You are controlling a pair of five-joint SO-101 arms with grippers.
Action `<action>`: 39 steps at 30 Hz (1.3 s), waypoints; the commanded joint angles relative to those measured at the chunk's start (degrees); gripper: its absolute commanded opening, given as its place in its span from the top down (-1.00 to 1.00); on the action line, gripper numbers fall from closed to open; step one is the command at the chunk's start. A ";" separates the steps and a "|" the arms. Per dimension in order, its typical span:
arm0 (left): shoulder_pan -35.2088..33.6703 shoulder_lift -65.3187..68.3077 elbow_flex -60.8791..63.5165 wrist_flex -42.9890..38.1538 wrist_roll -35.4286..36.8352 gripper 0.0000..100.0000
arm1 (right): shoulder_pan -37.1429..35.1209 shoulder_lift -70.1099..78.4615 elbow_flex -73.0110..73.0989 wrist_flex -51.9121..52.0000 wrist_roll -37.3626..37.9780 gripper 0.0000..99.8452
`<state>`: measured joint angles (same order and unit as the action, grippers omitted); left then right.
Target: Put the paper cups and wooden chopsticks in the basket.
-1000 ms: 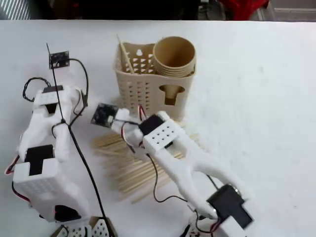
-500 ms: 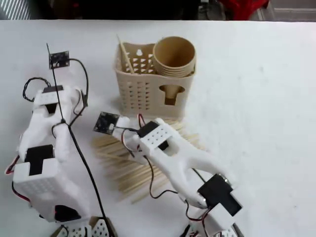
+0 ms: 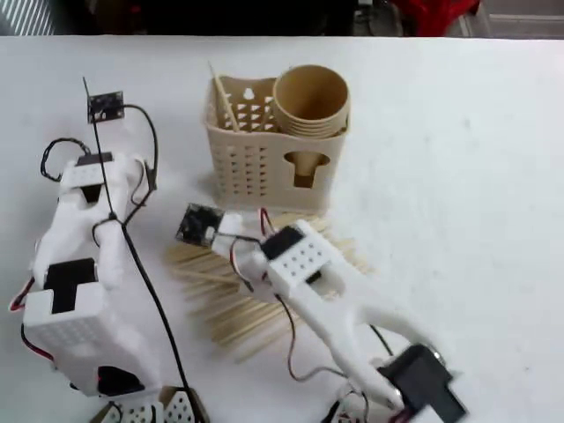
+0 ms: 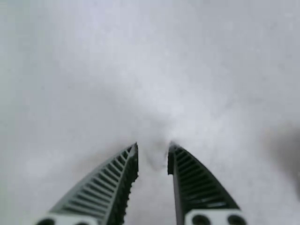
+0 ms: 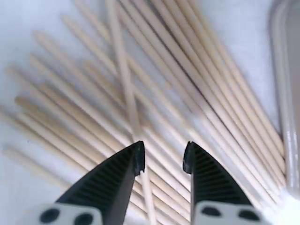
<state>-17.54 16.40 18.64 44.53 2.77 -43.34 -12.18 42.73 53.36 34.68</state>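
You have the right gripper slightly parted and empty over pale wooden chopsticks beside the beige perforated plastic basket; left gripper likewise, over the white surface.

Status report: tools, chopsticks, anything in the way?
Right tool open over the chopstick pile, nothing gripped. Left tool open above the table. Paper cups already in the basket. Path unobstructed.

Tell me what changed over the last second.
The right arm drew back a little from the basket, its open tool over the chopsticks, gripping nothing. The left arm, basket and cups stayed put.
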 commanded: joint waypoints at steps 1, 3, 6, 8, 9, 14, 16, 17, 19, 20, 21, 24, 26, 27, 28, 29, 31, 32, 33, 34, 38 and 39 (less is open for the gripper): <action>0.75 -0.13 -0.88 -1.14 -0.53 0.75 | -1.36 -4.09 2.11 -2.59 0.18 0.70; 0.75 -0.13 -0.88 -1.14 -0.53 0.75 | -1.36 -3.65 2.37 -3.03 0.18 0.70; 0.75 -0.13 -0.88 -0.97 -0.53 0.75 | -1.36 -1.27 1.93 -3.30 0.18 0.70; 0.75 -0.13 -0.88 -0.97 -0.53 0.75 | -1.36 1.27 1.93 -5.05 0.26 0.70; 0.75 -0.13 -0.88 -0.88 -0.53 0.75 | -1.36 2.59 1.93 -5.85 0.44 0.70; 0.75 -0.13 -0.88 -0.79 -0.53 0.75 | -1.10 8.66 -0.62 -6.64 0.53 0.70; 0.75 -0.13 -0.88 -0.79 -0.53 0.75 | -1.01 9.80 -1.23 -6.64 0.53 0.71; 0.75 -0.13 -0.88 -0.79 -0.53 0.75 | -1.01 9.98 -1.23 -6.64 0.53 0.73; 0.75 -0.13 -0.88 -0.88 -0.53 0.75 | -1.01 9.80 -1.32 -6.64 0.44 0.83; 0.75 -0.13 -0.88 -0.88 -0.53 0.75 | -1.01 9.80 -1.32 -6.64 0.44 0.89; 0.75 -0.13 -0.88 -0.97 -0.53 0.75 | -1.01 9.80 -1.32 -6.64 0.35 0.94; 0.75 -0.13 -0.88 -1.14 -0.53 0.75 | -1.01 9.80 -1.41 -6.55 0.18 0.96; 0.75 -0.13 -0.88 -1.14 -0.53 0.75 | -0.66 9.19 -1.49 -6.02 0.09 0.97; 0.75 -0.13 -0.88 -1.14 -0.53 0.75 | -0.31 8.22 -1.49 -5.23 0.09 0.97; 0.75 -0.13 -0.88 -1.14 -0.53 0.75 | 0.22 6.55 -1.49 -4.35 0.09 0.97; 0.75 -0.13 -0.88 -1.14 -0.53 0.75 | 0.84 4.26 -1.49 -3.30 0.09 0.97; 0.75 -0.13 -0.88 -1.14 -0.53 0.75 | 2.42 -1.27 -1.49 -0.75 0.00 0.97; 0.75 -0.13 -0.88 -1.14 -0.53 0.75 | 3.03 -4.62 -1.49 0.57 0.00 0.97; 0.75 -0.13 -0.88 -1.14 -0.53 0.75 | 3.56 -8.22 -1.49 1.80 0.00 0.97; 0.75 -0.13 -0.88 -1.14 -0.53 0.75 | 4.00 -12.00 -1.49 3.12 -0.18 0.97; 0.75 -0.13 -0.88 -1.14 -0.53 0.75 | 4.09 -27.38 -2.73 7.52 -3.60 0.97; 0.75 -0.13 -0.88 -1.14 -0.53 0.75 | 4.09 -30.73 -4.04 8.92 -4.57 0.97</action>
<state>-17.54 16.40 18.64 44.53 2.77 -39.82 -31.52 42.20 59.25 32.40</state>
